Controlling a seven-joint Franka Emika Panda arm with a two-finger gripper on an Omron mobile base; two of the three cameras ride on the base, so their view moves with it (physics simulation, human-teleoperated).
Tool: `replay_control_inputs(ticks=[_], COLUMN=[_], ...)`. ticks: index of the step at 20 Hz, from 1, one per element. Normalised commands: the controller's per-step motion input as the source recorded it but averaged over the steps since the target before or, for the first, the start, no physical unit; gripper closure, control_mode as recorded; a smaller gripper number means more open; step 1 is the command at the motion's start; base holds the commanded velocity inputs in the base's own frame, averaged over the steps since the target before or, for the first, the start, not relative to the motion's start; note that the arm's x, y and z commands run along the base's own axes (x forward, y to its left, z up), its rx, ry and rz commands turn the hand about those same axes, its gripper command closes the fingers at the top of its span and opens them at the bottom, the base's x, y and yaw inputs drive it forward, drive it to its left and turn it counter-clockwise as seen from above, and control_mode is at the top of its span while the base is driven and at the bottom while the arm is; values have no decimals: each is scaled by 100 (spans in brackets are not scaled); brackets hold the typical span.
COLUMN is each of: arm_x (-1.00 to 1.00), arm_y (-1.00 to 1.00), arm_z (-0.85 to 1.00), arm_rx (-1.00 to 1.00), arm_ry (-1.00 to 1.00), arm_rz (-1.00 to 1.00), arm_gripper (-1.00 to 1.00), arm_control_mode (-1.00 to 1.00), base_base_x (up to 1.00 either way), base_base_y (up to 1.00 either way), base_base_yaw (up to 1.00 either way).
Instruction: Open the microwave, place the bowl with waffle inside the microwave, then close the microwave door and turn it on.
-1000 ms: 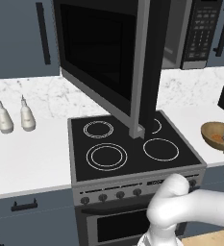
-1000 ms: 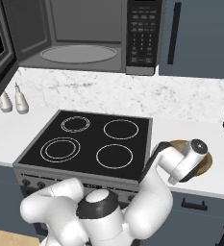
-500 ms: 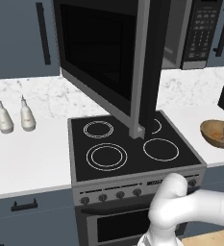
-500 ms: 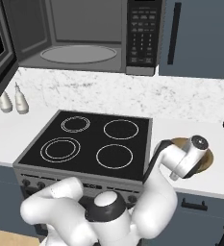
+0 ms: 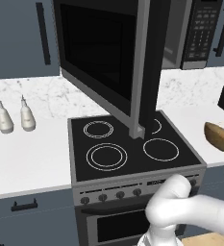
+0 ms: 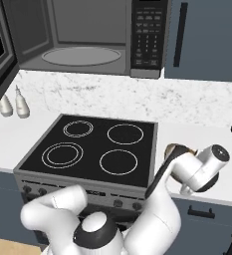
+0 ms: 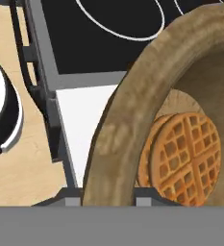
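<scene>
- The gripper (image 7: 107, 199) sits at the near rim of the bowl (image 7: 132, 110); in the hand view the two finger tips rise on either side of the bowl's wall, yet they are cut off at the bottom edge, but the bowl's tilt shows that they pinch the rim
- Inside the bowl lies a round golden waffle (image 7: 183, 158) on the tan floor
- In the right base view the white wrist hangs over the bowl (image 6: 176, 150) and hides most of it; the bowl is tipped and being lifted off the white counter (image 6: 207, 137) just right of the stove (image 6: 95, 147)
- In the left base view the bowl (image 5: 219, 137) shows at the right edge, tilted over the counter beside the stove (image 5: 128, 151)
- The microwave (image 6: 87, 37) is up on the wall above the stove, its cavity bare to view, keypad at the right
- The microwave door (image 5: 104, 57) is swung wide open toward the left
- Two small bottles (image 5: 13, 115) stand on the counter left of the stove
</scene>
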Motion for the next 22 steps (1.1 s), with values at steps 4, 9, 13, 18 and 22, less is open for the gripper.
replay_control_inputs(ticks=[4, 9, 13, 18, 22], arm_x=[-51, -29, -14, -1, 0], arm_y=[30, 78, 100, 100, 100], arm_z=[98, 100, 100, 91, 77], arm_rx=[-5, -25, -28, -21, -12], arm_ry=[-17, -29, -32, -29, -30], arm_rz=[47, 46, 27, 6, 0], arm_gripper=[100, 100, 100, 100, 100], arm_control_mode=[-100, -100, -100, -100, -100], base_base_x=[0, 0, 0, 0, 0], base_base_y=[0, 0, 0, 0, 0], base_base_yaw=[0, 0, 0, 0, 0])
